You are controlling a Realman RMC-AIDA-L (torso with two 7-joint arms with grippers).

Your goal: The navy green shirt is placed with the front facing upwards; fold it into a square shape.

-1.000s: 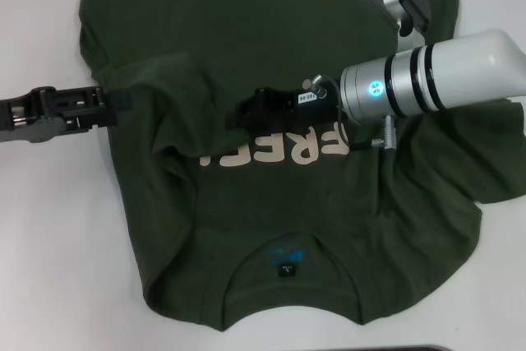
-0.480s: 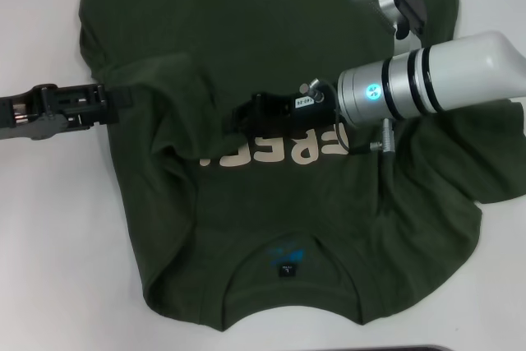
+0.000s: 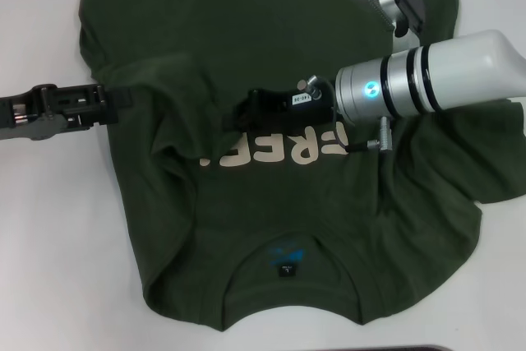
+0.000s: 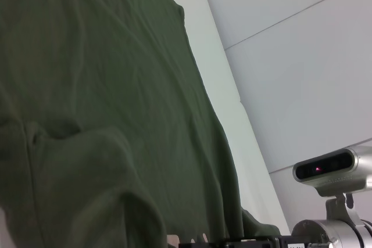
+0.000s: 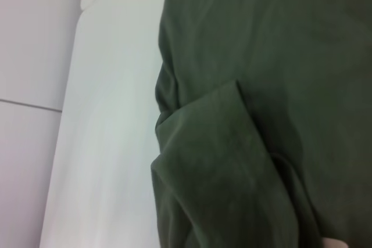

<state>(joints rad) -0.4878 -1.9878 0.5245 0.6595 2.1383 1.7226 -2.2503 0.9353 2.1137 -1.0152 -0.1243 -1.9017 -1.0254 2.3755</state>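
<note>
My right gripper reached low across the middle of the shirt, its black fingers set down among a ridge of bunched cloth just above the cream lettering; whether they were clenched on the fabric I could not tell, since the folds hid the tips. My left gripper lay at the shirt's left edge, pressed against the folded-in sleeve, and there too I could not make out if the fingers pinched cloth or only touched it. Between my two grippers the sleeve was turned inward over the body, a rumpled flap whose edge ran down toward the letters. Nearer my body than the fingers, the collar and its small dark label sat flat on the white table. Beyond my right fingers the shirt's lower half stretched smooth to the far side, and the opposite sleeve spread out under my right forearm.
</note>
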